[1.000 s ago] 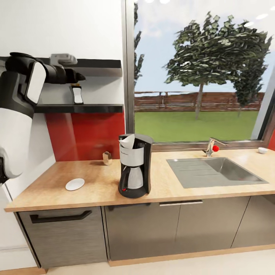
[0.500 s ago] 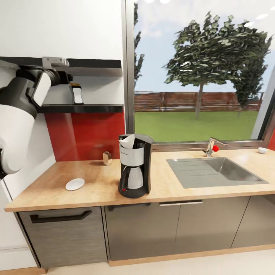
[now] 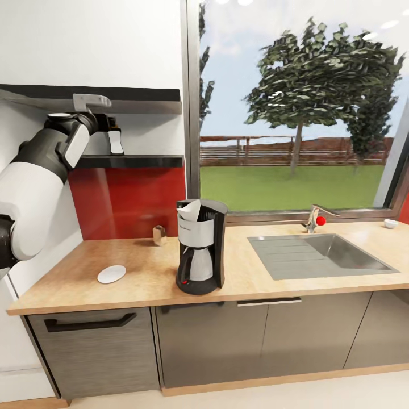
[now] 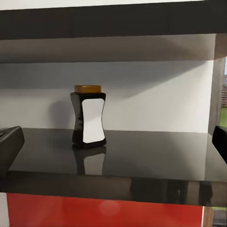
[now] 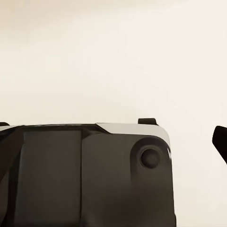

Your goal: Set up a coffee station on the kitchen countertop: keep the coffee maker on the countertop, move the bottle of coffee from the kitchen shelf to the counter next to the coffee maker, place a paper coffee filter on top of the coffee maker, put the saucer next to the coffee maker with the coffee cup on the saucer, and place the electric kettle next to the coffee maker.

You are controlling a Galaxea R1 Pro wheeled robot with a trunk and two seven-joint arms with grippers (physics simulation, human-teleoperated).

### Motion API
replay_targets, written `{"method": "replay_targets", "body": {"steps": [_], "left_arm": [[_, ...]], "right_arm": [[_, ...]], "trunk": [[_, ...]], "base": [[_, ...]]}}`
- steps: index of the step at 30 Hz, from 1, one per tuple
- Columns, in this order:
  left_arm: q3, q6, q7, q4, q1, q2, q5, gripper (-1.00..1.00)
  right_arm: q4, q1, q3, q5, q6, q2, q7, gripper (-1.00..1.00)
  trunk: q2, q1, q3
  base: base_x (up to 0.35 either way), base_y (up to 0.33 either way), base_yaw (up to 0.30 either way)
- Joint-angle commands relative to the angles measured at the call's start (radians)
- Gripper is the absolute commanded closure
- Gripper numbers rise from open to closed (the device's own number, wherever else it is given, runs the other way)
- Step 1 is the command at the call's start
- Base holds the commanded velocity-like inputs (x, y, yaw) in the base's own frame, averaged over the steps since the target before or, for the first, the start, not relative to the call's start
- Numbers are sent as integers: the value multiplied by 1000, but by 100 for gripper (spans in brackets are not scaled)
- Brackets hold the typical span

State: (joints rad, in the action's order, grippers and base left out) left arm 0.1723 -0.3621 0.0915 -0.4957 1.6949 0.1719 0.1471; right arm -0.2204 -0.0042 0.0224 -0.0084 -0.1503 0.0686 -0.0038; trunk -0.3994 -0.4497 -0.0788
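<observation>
The bottle of coffee [image 3: 116,141] [image 4: 88,116], dark with a yellow cap and white label, stands on the lower black kitchen shelf [image 3: 136,161]. My left gripper [image 3: 108,122] [image 4: 113,142] is open, level with the bottle's cap and short of it, nothing between its fingers [image 4: 10,144]. The coffee maker [image 3: 200,253] stands on the kitchen countertop [image 3: 142,284] with the paper coffee filter [image 3: 189,210] in its top. The saucer [image 3: 112,274] lies to its left. The coffee cup [image 3: 390,223] sits at the far right by the window. Both fingers [image 5: 220,139] of my right gripper show. The electric kettle is out of view.
A small tan box [image 3: 159,234] stands by the red backsplash behind the saucer. A steel sink [image 3: 324,255] with a faucet [image 3: 315,218] is set into the counter right of the coffee maker. An upper shelf board [image 3: 136,99] hangs just above my left gripper.
My left arm has dropped its elbow and swung the forearm round, so the gripper now points along the lower shelf at the bottle. Nothing on the counter moved.
</observation>
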Motion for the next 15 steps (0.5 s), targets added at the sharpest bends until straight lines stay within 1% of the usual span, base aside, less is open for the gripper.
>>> {"method": "replay_targets", "body": {"steps": [1, 4, 6, 9, 15], "left_arm": [[8, -5, 8, -2, 0, 1, 11, -100], [8, -3, 9, -1, -1, 2, 11, -100], [6, -1, 9, -1, -1, 8, 12, -100], [5, 0, 10, -1, -1, 13, 13, -100], [5, 0, 10, -1, -1, 19, 12, -100]], "right_arm": [[1, 0, 2, -1, -3, 0, -1, -100], [1, 0, 1, -1, -3, 0, 0, -100], [1, 0, 1, -1, -3, 0, 1, -100], [4, 0, 1, -1, -3, -12, 0, -100], [9, 0, 0, 0, -1, -20, -1, -100]], "trunk": [[-1, 0, 0], [-1, 0, 0], [-1, 0, 0], [-1, 0, 0], [-1, 0, 0]], "base": [[0, 0, 0], [0, 0, 0], [51, 0, 0], [208, 0, 0], [288, 37, 0]]}}
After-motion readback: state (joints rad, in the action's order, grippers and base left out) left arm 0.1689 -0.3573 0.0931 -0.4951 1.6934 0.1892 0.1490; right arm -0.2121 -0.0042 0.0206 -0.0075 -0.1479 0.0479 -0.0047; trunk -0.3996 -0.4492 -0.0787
